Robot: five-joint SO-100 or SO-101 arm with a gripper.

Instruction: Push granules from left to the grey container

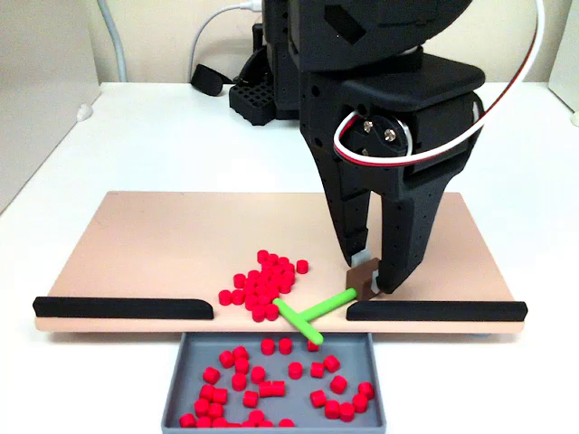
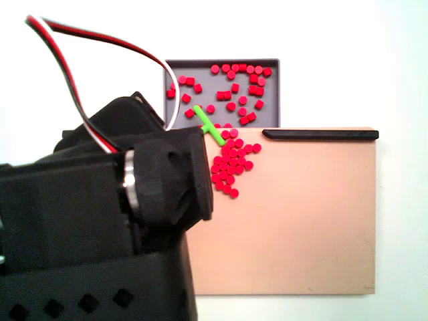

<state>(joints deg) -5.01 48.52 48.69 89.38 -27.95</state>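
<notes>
Red granules (image 1: 266, 285) lie in a heap on your tan board (image 1: 145, 244), just left of your pincer (image 1: 371, 285) in a fixed view. More sit in the grey container (image 1: 176, 380) below the board's edge. Your pincer is closed on a small brown block (image 1: 362, 276). A green pusher (image 1: 312, 315) sticks out from that block, its bar touching the heap and reaching over the tray.

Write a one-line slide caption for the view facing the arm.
Gripper holds green pusher beside red granules on tan board, above grey container.
</notes>
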